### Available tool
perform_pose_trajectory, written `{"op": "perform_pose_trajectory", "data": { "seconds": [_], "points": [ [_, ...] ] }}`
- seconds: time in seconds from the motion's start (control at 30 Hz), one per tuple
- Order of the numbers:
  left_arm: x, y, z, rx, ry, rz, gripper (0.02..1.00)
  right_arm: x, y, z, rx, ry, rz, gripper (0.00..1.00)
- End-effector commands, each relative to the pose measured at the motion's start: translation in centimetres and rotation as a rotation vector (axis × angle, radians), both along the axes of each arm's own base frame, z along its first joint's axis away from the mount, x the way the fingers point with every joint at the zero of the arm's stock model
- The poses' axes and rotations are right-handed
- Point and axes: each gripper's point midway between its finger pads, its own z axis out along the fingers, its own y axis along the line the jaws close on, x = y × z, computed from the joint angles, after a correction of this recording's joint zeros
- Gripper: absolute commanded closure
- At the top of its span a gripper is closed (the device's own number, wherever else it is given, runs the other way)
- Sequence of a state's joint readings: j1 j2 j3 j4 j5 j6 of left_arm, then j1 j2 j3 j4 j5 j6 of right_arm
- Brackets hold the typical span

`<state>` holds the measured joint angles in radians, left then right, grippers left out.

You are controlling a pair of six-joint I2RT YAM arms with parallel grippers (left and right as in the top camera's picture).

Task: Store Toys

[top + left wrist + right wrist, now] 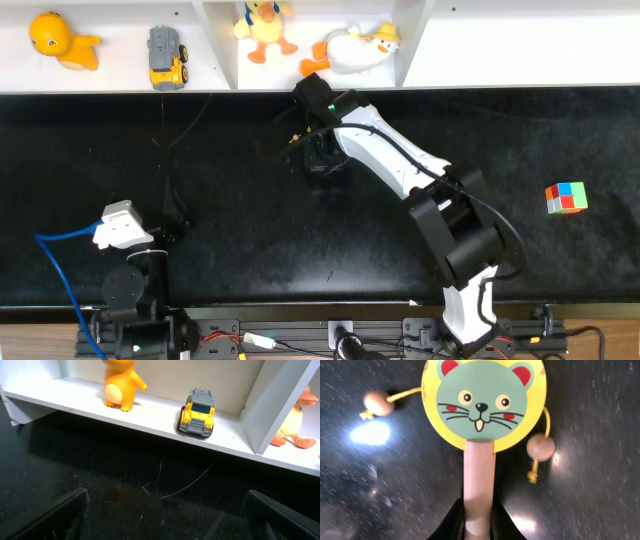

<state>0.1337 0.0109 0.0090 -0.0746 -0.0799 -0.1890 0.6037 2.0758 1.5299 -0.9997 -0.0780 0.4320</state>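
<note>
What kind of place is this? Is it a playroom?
Probably a robot test bench, not a playroom: a white-and-black robot arm works over a black tabletop, a blue cable trails nearby, and a white compartment shelf holds a yellow plastic toy truck and a yellow plush duck.

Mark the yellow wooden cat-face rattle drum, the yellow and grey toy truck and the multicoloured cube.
Yellow wooden cat-face rattle drum (481, 407): right wrist view, the cat's nose.
Yellow and grey toy truck (201, 408): left wrist view, its windscreen.
Multicoloured cube (566, 198): top view, its upper face.
</note>
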Motion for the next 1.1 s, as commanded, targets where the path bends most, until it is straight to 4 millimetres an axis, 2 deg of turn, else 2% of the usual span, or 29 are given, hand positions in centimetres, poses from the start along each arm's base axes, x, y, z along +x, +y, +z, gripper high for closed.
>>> {"op": "perform_pose_trajectory", "data": {
  "seconds": [0.03, 0.1, 0.3, 0.53, 0.67, 0.77, 0.87, 0.97, 1.1],
  "points": [
    [-0.1, 0.3, 0.1, -0.016, -0.009, 0.018, 0.02, -1.3, -0.9, -0.7, -0.058, 0.104, -0.005, 0.956],
    [-0.1, 0.3, 0.1, -0.016, -0.009, 0.018, 0.02, -1.5, -1.0, 0.6, -0.073, 0.122, -0.005, 0.956],
    [-0.1, 0.3, 0.1, -0.016, -0.009, 0.018, 0.02, -2.8, -2.2, 6.7, -0.11, 0.143, -0.033, 0.954],
    [-0.1, 0.3, 0.1, -0.016, -0.009, 0.018, 0.02, -5.1, -5.9, 15.4, -0.119, -0.004, -0.161, 0.954],
    [-0.1, 0.3, 0.1, -0.016, -0.009, 0.018, 0.02, -7.6, -9.1, 20.2, -0.113, -0.113, -0.222, 0.956],
    [-0.1, 0.3, 0.1, -0.016, -0.009, 0.018, 0.023, -10.0, -11.7, 22.0, -0.119, -0.166, -0.297, 0.954],
    [-0.1, 0.3, 0.1, -0.016, -0.009, 0.018, 0.02, -12.2, -14.1, 22.9, -0.105, -0.226, -0.358, 0.954],
    [-0.1, 0.3, 0.1, -0.016, -0.009, 0.018, 0.02, -13.8, -17.3, 23.0, -0.145, -0.31, -0.439, 0.956],
    [-0.1, 0.3, 0.1, -0.016, -0.009, 0.018, 0.02, -14.6, -21.2, 22.1, -0.224, -0.389, -0.534, 0.956]
  ]
}}
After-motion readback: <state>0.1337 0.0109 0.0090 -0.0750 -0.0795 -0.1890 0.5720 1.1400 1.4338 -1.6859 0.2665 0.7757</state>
